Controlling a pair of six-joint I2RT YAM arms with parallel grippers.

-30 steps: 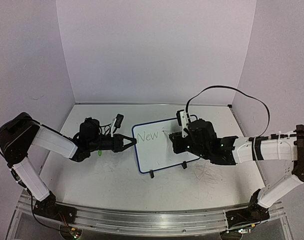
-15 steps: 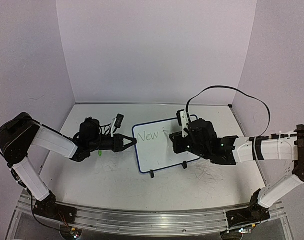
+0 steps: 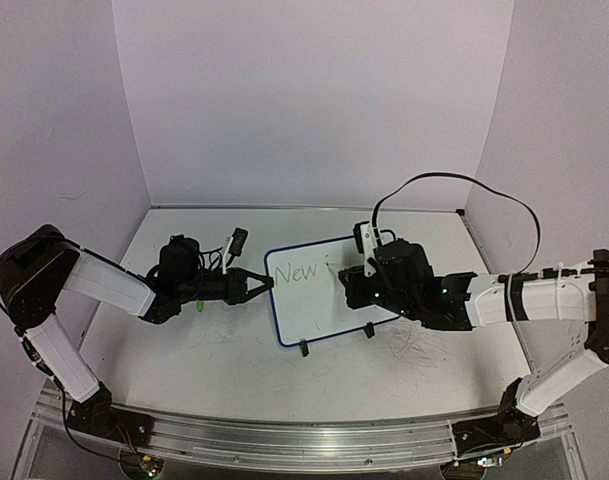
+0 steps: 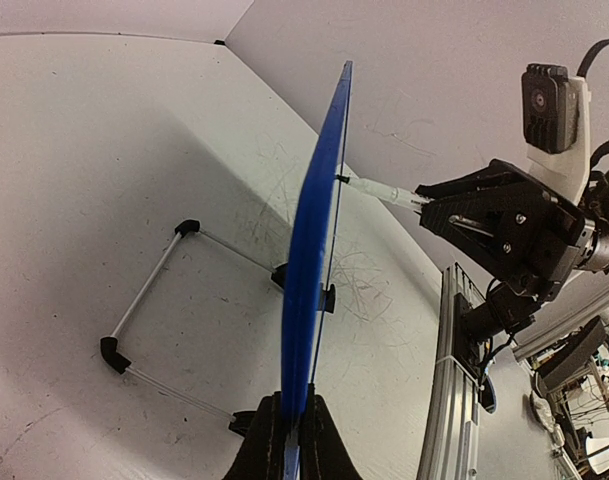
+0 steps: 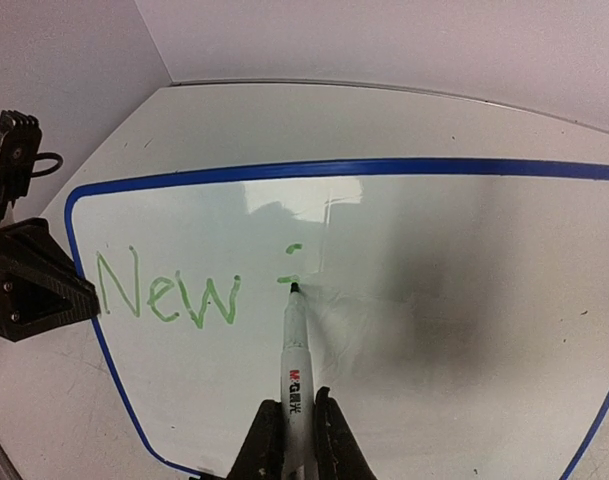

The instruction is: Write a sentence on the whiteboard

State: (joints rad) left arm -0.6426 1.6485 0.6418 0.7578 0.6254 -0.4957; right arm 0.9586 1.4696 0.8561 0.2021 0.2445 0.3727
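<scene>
Second word just begun; "New" alone stands complete.
The right gripper (image 5: 293,425), pinching the marker (image 5: 295,345), has edged slightly downward, tip on the whiteboard (image 5: 464,330) beside the sentence (image 5: 166,292) at its upper-left corner; the left gripper (image 4: 289,435) stays clamped on the left rim.

The whiteboard (image 3: 319,290) stands tilted in the middle of the tabletop (image 3: 234,350) like a wall between my arms. My left pincer (image 3: 267,284) clamps its left rim and my right pincer (image 5: 294,440) holds a marker (image 5: 293,335) tip against its face, so neither can cross straight over. Behind it the wire stand (image 4: 147,288) takes up the ground toward the far edge, while open tabletop runs along the near edge, and walls close the far, left and right edges.
</scene>
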